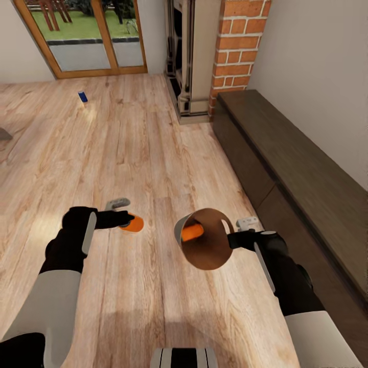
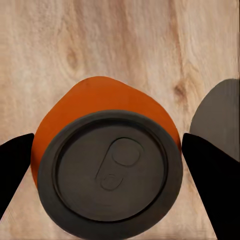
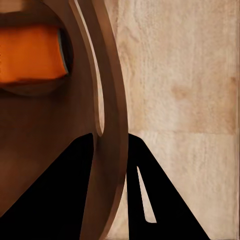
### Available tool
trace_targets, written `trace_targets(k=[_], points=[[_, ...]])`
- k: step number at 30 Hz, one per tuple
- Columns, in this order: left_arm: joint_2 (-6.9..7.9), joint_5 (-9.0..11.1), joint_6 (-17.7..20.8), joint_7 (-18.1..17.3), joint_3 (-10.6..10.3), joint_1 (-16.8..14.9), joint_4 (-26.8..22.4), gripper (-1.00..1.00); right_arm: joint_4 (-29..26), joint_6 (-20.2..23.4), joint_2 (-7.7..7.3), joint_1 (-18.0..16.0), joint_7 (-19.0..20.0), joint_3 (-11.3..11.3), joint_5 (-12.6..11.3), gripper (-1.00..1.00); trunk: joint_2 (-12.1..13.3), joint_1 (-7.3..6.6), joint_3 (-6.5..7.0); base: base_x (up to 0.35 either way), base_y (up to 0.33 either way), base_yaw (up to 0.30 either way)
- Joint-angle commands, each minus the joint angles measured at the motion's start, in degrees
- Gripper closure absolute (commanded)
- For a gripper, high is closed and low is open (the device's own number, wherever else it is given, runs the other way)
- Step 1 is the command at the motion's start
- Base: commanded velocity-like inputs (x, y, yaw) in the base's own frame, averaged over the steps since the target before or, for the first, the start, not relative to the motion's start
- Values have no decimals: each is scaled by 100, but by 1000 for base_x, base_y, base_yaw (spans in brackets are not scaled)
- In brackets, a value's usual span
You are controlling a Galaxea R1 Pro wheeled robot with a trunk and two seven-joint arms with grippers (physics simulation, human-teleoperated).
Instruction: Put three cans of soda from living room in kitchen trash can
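Floor: light wood planks (image 1: 153, 153) fill most of the head view, running from the lower edge up to the far wall.
Room: living room. Wood-framed glass doors (image 1: 84, 36) at upper left, grass beyond them. Red-brick fireplace column (image 1: 237, 48) at upper centre-right, a beige surround just left of it.
Right edge: long dark low cabinet (image 1: 286, 168) runs along the right wall from the brick column toward the lower right corner.
Open room: bare planks across the centre and left of the head view, between the arms and the doors.
Blue can (image 1: 82, 96): upright on the floor at upper left, near the doors, well apart from both arms.
Left gripper (image 1: 128, 220): lower left of centre, fingers pinching an orange can (image 1: 134, 223). In the left wrist view the can's dark lid (image 2: 111, 172) faces the camera, black fingers (image 2: 212, 175) pressed at either side of it.
Right gripper (image 1: 232, 237): lower right of centre, pinching the rim of the trash can (image 1: 207, 255). In the right wrist view one black finger (image 3: 60, 190) sits inside the wall, the other outside, the rim (image 3: 107, 125) between them.
Trash can: held tilted off the floor, mouth toward the camera, coppery-brown inside.
Contents: second orange can (image 1: 192, 232) lying on its side deep in the bin; seen also in the right wrist view (image 3: 30, 52).
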Motion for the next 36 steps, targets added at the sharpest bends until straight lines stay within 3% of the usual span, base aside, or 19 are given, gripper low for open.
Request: trace_targets(k=[1,5,12,16,18,21,28,35,36], points=[[23,-15,0,-97,-26,-1,-6,100,-3,44,1,-13,33,37,-170,100,41,-23,19,0,0,0],[184,-30,0,-764,-128,-24,-20,100,-3,120,-5,-57,33,192,-156,100,202,-111,91,0,0,0],[273,-22,0,-1315,-629,-62,196,100,4,149,1,-130,33,263,-151,100,362,-199,163,0,0,0],[392,-20,0,-1715,-743,-136,298,100,84,154,-2,-146,33,407,-152,100,362,-199,163,0,0,0],[430,-15,0,-1867,-755,-191,316,100,117,164,-1,-161,33,428,-152,100,362,-199,163,0,0,0],[534,-18,0,-2433,-770,-399,423,100,164,267,15,-183,23,523,-153,100,362,-199,163,0,0,0],[629,-16,0,-2975,-776,-637,472,100,395,336,43,-229,-30,783,-154,100,362,-199,163,0,0,0],[987,-5,0,-3708,-776,-723,447,100,811,340,58,-431,-48,821,-152,100,362,-199,163,0,0,0],[1072,-1,0,-4006,-775,-729,434,100,920,339,60,-478,-52,823,-153,100,362,-199,163,0,0,0]])
